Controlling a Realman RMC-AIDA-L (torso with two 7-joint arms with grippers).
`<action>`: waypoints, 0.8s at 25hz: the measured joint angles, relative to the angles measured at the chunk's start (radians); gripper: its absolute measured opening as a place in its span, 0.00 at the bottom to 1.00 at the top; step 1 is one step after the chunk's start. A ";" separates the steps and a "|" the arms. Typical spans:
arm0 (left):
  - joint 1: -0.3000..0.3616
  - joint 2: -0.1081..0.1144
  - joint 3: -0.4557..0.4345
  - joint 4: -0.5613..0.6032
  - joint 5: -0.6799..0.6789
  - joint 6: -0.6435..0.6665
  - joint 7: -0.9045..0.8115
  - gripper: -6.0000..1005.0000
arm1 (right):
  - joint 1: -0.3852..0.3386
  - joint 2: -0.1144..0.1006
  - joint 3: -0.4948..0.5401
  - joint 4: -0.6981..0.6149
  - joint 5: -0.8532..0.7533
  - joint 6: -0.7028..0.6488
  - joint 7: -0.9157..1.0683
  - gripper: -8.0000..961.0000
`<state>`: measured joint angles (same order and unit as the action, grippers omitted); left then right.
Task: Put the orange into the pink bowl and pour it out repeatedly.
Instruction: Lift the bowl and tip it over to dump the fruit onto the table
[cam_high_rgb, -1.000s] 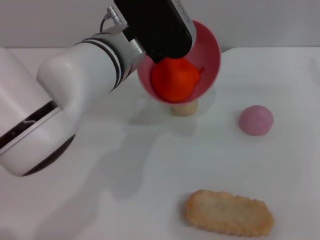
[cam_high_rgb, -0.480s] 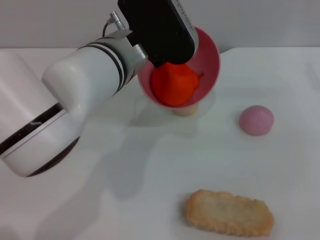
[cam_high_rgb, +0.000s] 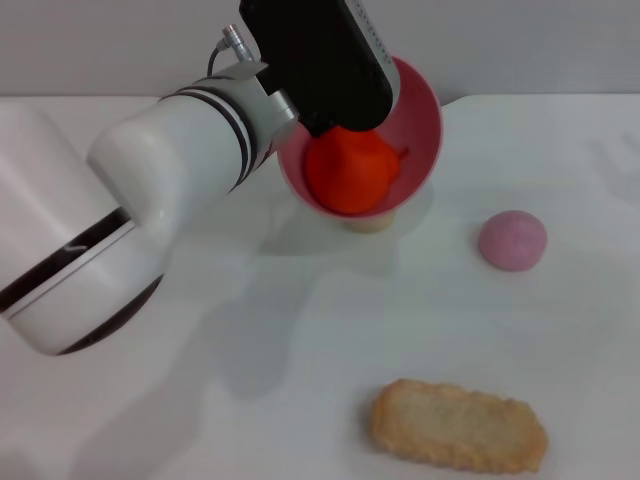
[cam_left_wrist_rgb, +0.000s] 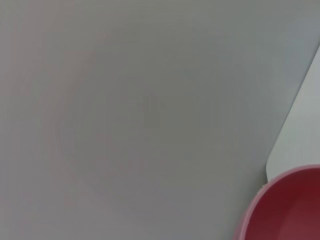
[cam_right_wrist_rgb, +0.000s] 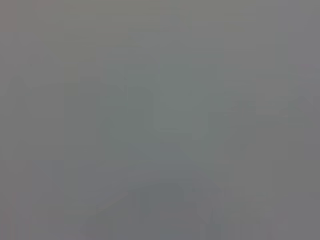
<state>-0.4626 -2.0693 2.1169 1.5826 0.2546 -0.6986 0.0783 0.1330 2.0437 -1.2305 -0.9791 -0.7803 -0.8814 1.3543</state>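
Observation:
The pink bowl (cam_high_rgb: 415, 110) hangs tilted above the far middle of the table, its opening turned toward me. The orange (cam_high_rgb: 348, 172) lies inside it against the lower wall, stem nub to the right. My left gripper (cam_high_rgb: 322, 118) holds the bowl by its left rim; the black wrist housing hides the fingers. In the left wrist view only a part of the bowl's rim (cam_left_wrist_rgb: 287, 207) shows against a grey wall. My right gripper is out of view, and the right wrist view shows plain grey.
A small beige ball (cam_high_rgb: 368, 220) sits on the white table (cam_high_rgb: 200, 420) right under the bowl, mostly hidden. A dull pink ball (cam_high_rgb: 512, 240) lies to the right. A flat tan biscuit-like piece (cam_high_rgb: 458, 425) lies near the front edge.
My left arm has hardly moved and the bowl still hangs over the beige ball. The orange stays in the bowl.

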 joint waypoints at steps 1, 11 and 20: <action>0.000 0.000 0.000 0.000 0.000 0.000 0.000 0.05 | 0.013 0.013 0.022 0.003 -0.048 0.006 -0.044 0.64; -0.036 -0.001 0.000 -0.028 0.000 -0.026 -0.006 0.05 | 0.105 -0.030 0.064 0.123 -0.090 0.051 0.015 0.64; -0.050 -0.002 0.008 -0.037 0.000 -0.029 -0.007 0.05 | 0.234 -0.065 0.124 0.109 -0.881 0.179 0.827 0.64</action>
<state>-0.5130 -2.0708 2.1252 1.5452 0.2546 -0.7274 0.0708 0.3670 1.9789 -1.1067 -0.8704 -1.6608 -0.7027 2.1815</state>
